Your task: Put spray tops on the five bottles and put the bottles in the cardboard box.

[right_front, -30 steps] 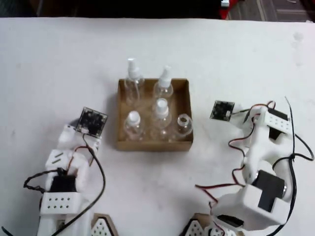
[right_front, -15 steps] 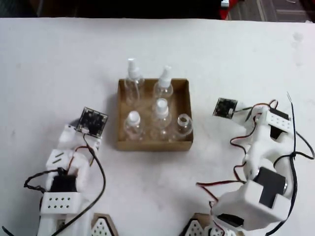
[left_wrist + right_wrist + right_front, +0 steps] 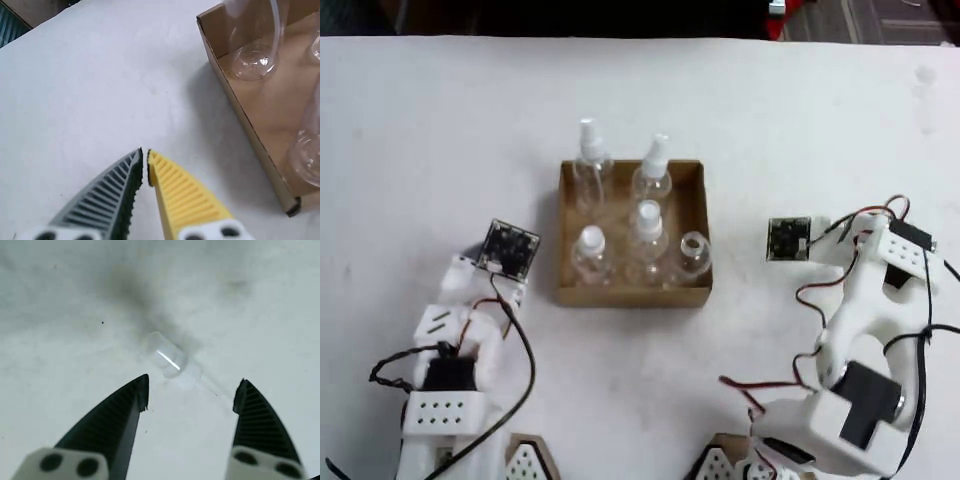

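The cardboard box [image 3: 632, 296] is a shallow brown tray with raw cut edges, sitting mid-table on the matte white table [image 3: 470, 120]. All five clear plastic bottles stand upright inside it. Four carry white spray tops [image 3: 649, 213], and the fifth bottle [image 3: 694, 252], at the front corner nearest the right arm [image 3: 860, 330], has a bare open neck. From above, the left arm [image 3: 450, 370] sits just beside the box's other front corner. Its wrist view adds close detail: the box's thin corrugated wall [image 3: 240, 110], the round glassy base of a bottle [image 3: 252, 60] on the brown floor, and the left gripper [image 3: 145, 161] pressed closed on nothing over the bare table, with one ridged grey finger [image 3: 110, 200] meeting a ridged yellow one [image 3: 185, 195] at the tips. The right wrist view shows the right gripper [image 3: 194, 381] spread wide, its two black serrated fingers [image 3: 115, 415] well apart. Beyond and between their tips a loose spray top [image 3: 169, 361] lies on its side on the table, a small clear cylinder with a whitish end, touching neither finger.
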Tool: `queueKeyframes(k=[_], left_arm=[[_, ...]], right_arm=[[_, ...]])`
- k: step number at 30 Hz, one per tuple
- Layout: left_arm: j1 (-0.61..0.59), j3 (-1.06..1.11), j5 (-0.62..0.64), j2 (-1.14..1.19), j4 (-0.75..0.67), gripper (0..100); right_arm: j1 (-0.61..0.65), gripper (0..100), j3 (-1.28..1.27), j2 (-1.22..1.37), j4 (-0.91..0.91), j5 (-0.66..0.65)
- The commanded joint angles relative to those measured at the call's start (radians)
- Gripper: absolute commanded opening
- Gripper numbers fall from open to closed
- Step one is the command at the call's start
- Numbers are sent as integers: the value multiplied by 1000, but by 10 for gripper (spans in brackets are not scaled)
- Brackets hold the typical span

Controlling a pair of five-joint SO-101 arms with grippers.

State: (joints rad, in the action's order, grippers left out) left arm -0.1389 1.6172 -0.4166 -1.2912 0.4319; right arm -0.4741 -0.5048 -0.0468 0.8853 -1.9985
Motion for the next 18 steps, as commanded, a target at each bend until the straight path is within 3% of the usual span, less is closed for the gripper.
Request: queueKeyframes(k=[1, 15, 18], left_arm=[[12, -8, -9, -15, -25, 27], [12, -8, -9, -15, -25, 27], [12, -8, -9, -15, -25, 27]], right_arm=[[-13, 248, 37, 48, -85, -14], [5, 247, 86, 209, -142, -6], [18, 204, 98, 236, -142, 20]])
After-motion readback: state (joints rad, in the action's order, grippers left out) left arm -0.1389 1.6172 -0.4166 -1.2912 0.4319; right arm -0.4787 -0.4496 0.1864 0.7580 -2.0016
